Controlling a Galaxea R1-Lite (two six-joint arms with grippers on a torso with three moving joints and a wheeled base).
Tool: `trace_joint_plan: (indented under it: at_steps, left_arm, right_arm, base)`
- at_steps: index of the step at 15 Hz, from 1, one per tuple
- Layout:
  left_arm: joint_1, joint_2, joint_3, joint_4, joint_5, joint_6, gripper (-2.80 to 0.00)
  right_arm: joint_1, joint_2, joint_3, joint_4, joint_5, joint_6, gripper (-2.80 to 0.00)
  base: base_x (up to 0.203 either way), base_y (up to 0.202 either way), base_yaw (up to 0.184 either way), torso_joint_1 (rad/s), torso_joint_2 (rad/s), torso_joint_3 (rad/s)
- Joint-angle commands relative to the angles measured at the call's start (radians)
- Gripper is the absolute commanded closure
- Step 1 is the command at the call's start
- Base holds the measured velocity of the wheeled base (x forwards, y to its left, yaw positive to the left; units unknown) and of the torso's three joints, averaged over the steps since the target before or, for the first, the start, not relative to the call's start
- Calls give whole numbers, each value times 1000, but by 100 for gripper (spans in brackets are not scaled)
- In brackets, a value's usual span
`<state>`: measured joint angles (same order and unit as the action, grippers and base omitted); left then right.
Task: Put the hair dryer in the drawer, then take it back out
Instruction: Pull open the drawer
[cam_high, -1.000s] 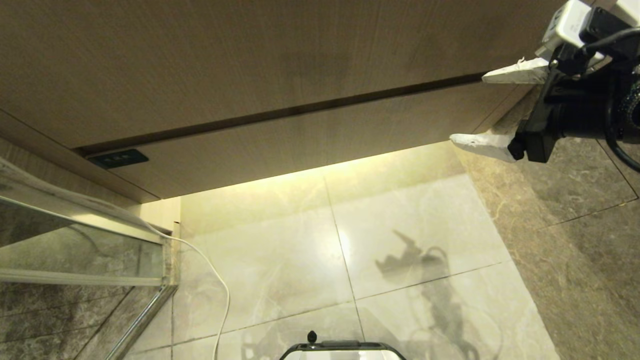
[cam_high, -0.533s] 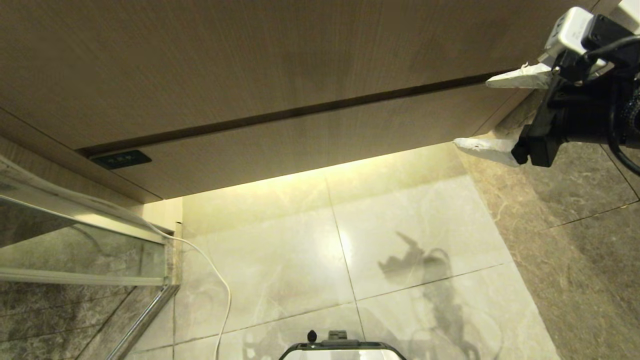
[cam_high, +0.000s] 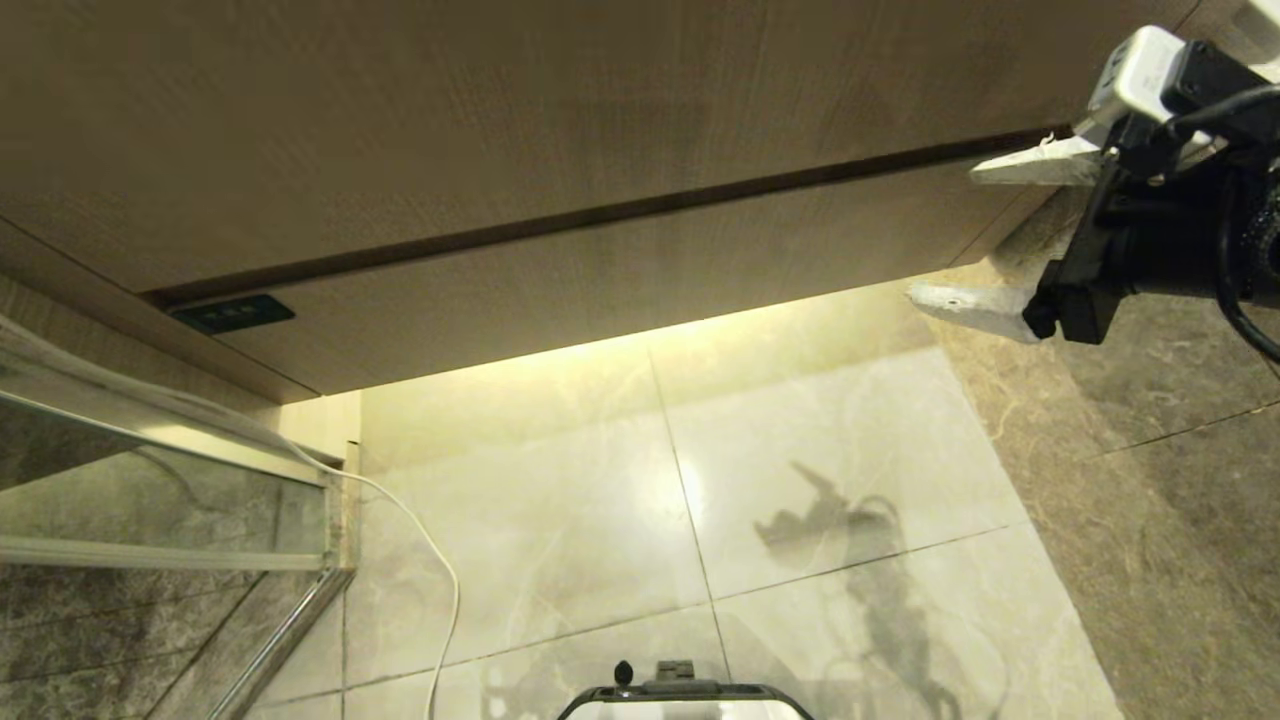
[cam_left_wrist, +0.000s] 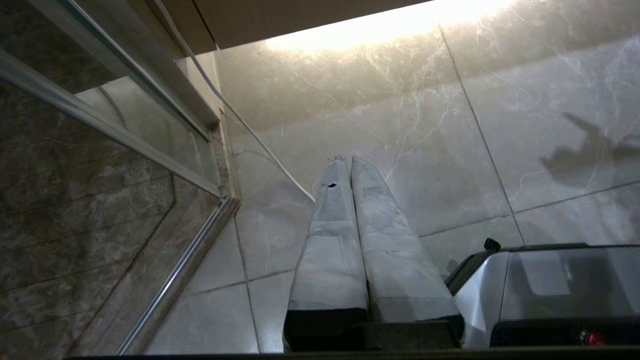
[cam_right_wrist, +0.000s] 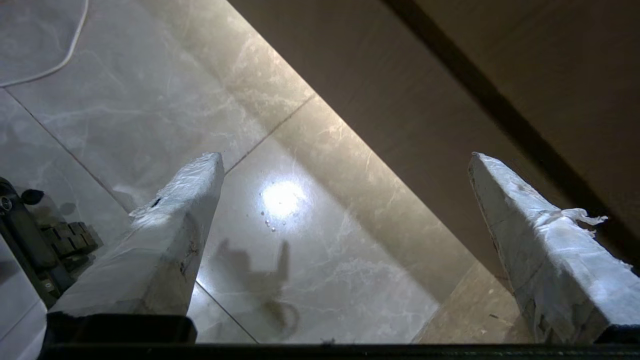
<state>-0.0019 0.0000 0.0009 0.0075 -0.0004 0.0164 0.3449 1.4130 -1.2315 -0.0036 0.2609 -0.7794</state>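
Observation:
The drawer is the low wood-grain front with a small dark label plate at its left end; it sits flush with the cabinet. The hair dryer is out of view. My right gripper hangs open at the drawer's right end, its upper fingertip by the dark gap above the drawer front and nothing between its fingers. The right wrist view shows that gripper spread wide over the floor, with the drawer front beside it. My left gripper is shut and empty, parked low over the floor tiles.
A glass partition with a metal frame stands at the left. A white cord trails across the pale marble floor. Dark marble tiles fill the right side. My base shows at the bottom edge.
The whole picture is nearly unchanged. My right gripper sits a little lower against the cabinet front and is still open.

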Motion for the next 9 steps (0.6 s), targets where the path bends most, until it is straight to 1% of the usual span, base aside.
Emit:
trace_joint_plan:
  at_steps: [1, 3, 7, 9]
  left_arm:
    - [0, 0, 1, -1, 0, 0, 0]
    - [0, 0, 1, -1, 0, 0, 0]
    - [0, 0, 1, -1, 0, 0, 0]
    - [0, 0, 1, -1, 0, 0, 0]
  right_arm:
    - [0, 3, 1, 1, 1, -5, -280]
    - [-1, 3, 1, 2, 1, -5, -280]
    - [0, 3, 7, 3, 1, -5, -280]
    - [0, 3, 6, 4, 1, -5, -280]
  base:
    - [0, 0, 0, -191, 332, 105]
    - [0, 0, 0, -240, 377, 178]
    - [0, 0, 0, -252, 320, 125]
    - [0, 0, 0, -101, 265, 123]
